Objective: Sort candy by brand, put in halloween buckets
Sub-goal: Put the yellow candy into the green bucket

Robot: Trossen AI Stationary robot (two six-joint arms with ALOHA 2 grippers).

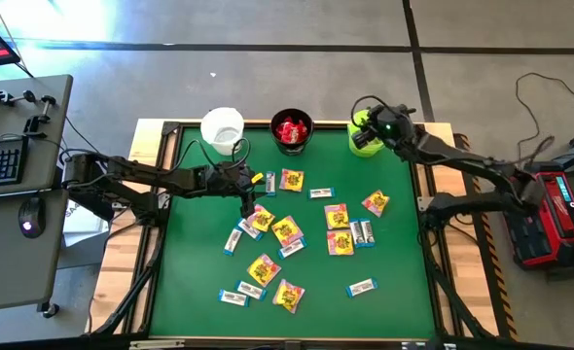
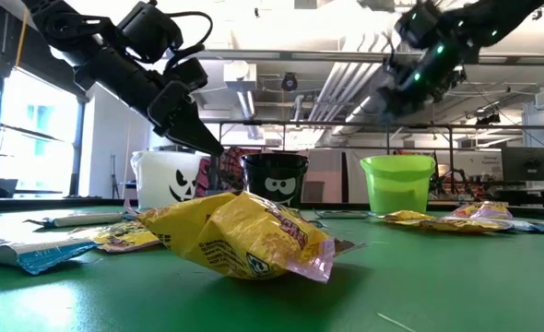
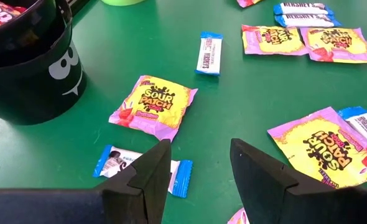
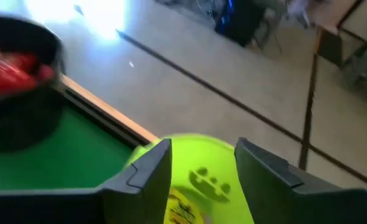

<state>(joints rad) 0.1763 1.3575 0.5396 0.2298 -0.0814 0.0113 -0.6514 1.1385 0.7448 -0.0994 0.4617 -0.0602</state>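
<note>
The green table (image 1: pixel 394 253) carries everything, and both dark arms reach in over it. Three buckets stand in a row along its far edge: the white bucket (image 1: pixel 222 127) near the far left corner, the black bucket (image 1: pixel 292 131) at the middle with red packets inside, and the lime green bucket (image 1: pixel 366 137) near the far right corner

The left arm stretches in from the left edge, and the left gripper (image 1: pixel 245 188) hangs over the left half of the table, just above the loose candy. Its fingers (image 3: pixel 147 180) stand apart with nothing between them; below them lie a white-and-blue bar (image 3: pixel 140 167) and, just beyond it, a yellow-and-pink packet (image 3: pixel 152 107) close to the black bucket

The right arm comes in from the right edge to the far right corner, and the right gripper (image 1: pixel 376 123) hovers over the lime green bucket. Its fingers (image 4: pixel 147 168) are spread and hold nothing; a yellow packet (image 4: pixel 182 208) shows inside the green bucket between them

The rest of the candy lies scattered across the middle and near part of the table: yellow-and-pink packets (image 1: pixel 340 228) mixed with narrow white-and-blue bars (image 1: pixel 362 287), some touching or overlapping, others lying alone. In the low view one crumpled yellow packet (image 2: pixel 240 235) lies close to the near edge
</note>
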